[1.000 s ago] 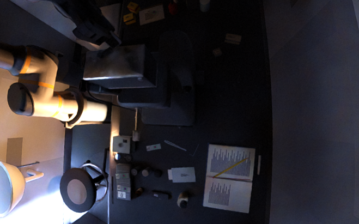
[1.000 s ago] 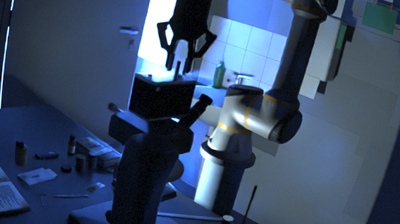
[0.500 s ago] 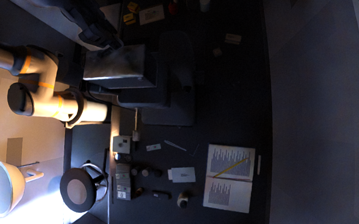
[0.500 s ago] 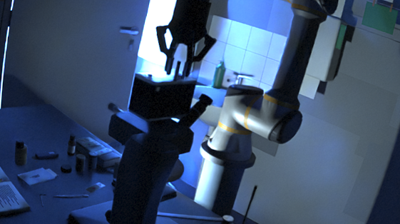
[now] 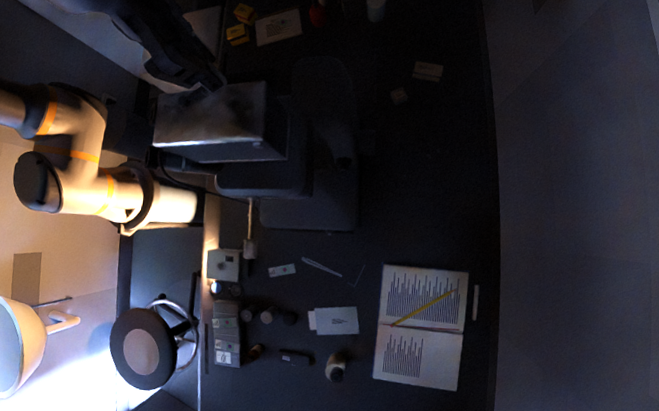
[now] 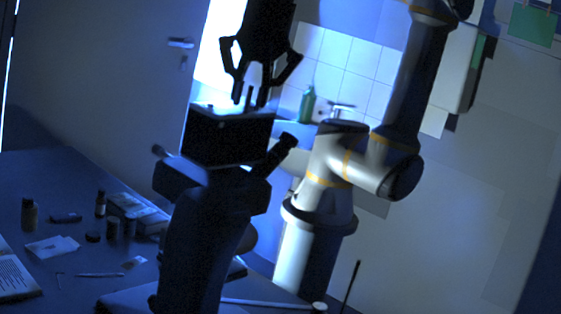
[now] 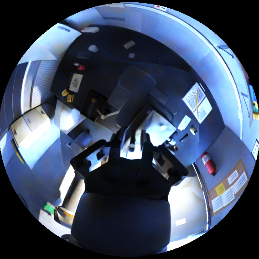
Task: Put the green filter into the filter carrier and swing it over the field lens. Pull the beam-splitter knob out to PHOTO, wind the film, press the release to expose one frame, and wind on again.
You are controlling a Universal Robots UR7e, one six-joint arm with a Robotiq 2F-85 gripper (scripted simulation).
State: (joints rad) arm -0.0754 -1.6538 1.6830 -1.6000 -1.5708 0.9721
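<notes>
The camera box [image 6: 226, 133] sits on top of the dark microscope [image 6: 204, 231], and a thin upright pin [image 6: 249, 98], the release, rises from the box's top near its back edge. My gripper [image 6: 250, 94] hangs straight above that pin, partly closed and empty, with its fingertips either side of the pin just above the box top. In the wrist camera the pin's round head [image 7: 130, 146] shows between my fingers [image 7: 133, 137], over the pale top of the box [image 7: 157, 126]. The green filter and the beam-splitter knob are lost in the dark.
Behind the microscope stand my arm's white base [image 6: 314, 240], a tiled wall and a lit doorway. On the dark bench lie an open notebook with a pencil [image 5: 420, 326], small bottles [image 6: 28, 214], slide boxes [image 5: 226, 334] and a card [image 5: 334, 320].
</notes>
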